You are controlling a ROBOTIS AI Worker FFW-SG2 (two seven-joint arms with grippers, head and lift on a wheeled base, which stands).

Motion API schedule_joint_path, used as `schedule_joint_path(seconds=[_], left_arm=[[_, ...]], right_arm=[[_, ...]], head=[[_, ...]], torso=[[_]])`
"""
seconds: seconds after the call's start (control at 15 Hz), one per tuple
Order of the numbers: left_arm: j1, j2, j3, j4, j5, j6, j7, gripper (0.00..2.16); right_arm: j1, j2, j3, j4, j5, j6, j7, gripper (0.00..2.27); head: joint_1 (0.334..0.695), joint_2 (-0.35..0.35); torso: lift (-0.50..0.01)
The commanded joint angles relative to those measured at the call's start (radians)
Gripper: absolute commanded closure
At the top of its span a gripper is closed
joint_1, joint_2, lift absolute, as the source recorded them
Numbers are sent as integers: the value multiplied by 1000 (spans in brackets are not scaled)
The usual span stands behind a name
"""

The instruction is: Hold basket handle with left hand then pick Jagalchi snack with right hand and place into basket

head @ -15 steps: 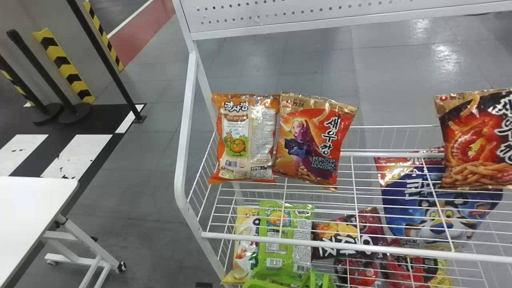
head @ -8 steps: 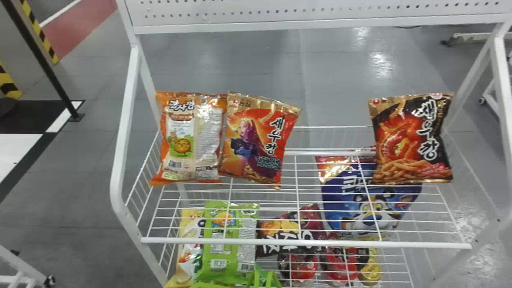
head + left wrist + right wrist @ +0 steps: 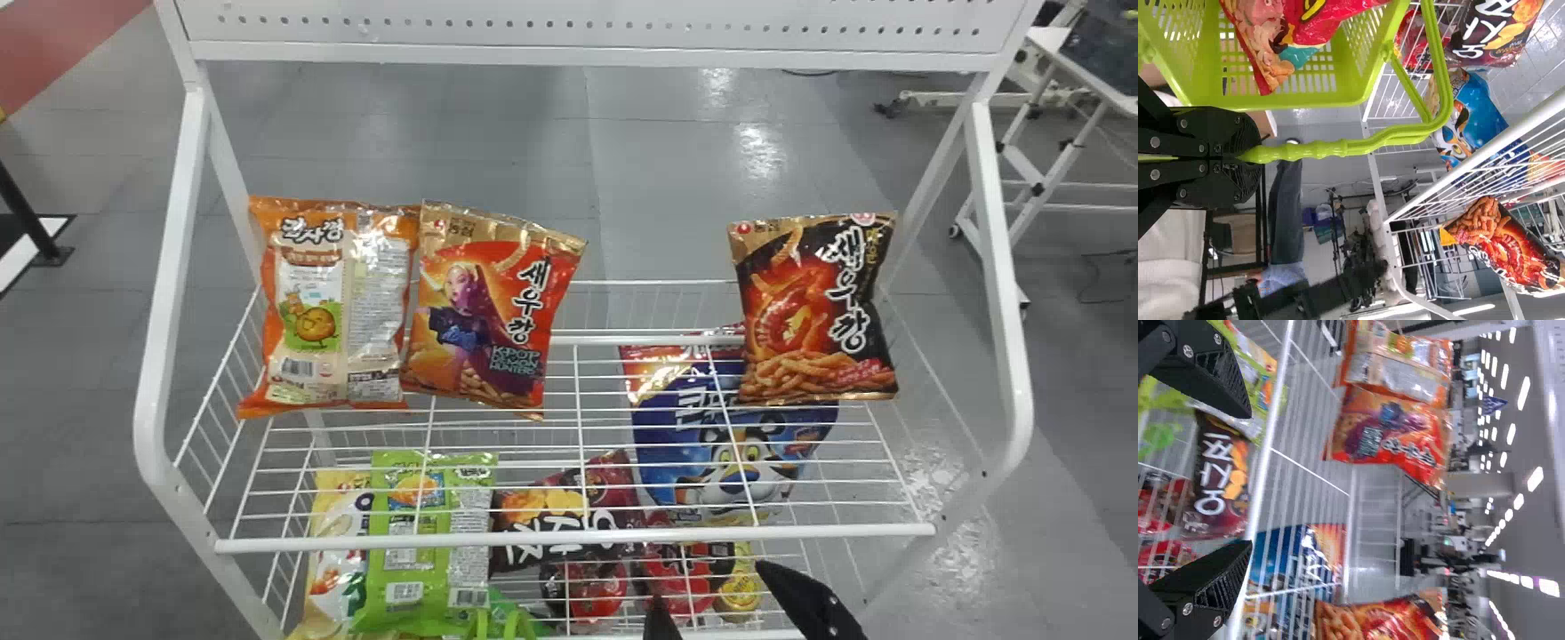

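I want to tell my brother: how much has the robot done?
Done: the left gripper holds the green handle. A red bag lies inside the basket; I can't tell if it's Jagalchi. The right gripper is open and empty, so picking and placing the Jagalchi snack likely remain.

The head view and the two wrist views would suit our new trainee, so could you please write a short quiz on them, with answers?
1. Fill in the blank: the left hand is closed on the green basket's ____.
2. Multiple choice: in the head view, where on the upper shelf is the black-and-red bag?
A) At the left end
B) In the middle
C) Towards the right end
3. True or false: the right hand is closed on a bag.

Key: 1 handle; 2 C; 3 false.
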Motion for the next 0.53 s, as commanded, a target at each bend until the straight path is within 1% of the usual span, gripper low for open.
schedule_joint_path(seconds=[0.0,0.2,0.47], left_arm=[[1,-1,0,-4,-1,0,2,1713],[1,-1,0,-4,1,-4,2,1713],[-1,-1,8,-3,-1,-4,1,1713]], right_arm=[[4,0,-29,-21,-14,-38,-18,140],[4,6,-66,-29,-23,-50,-35,140],[11,18,-159,-14,-89,-50,-32,140]], head=[[695,-83],[695,-128],[695,-174]], torso=[[-10],[-10],[-10]])
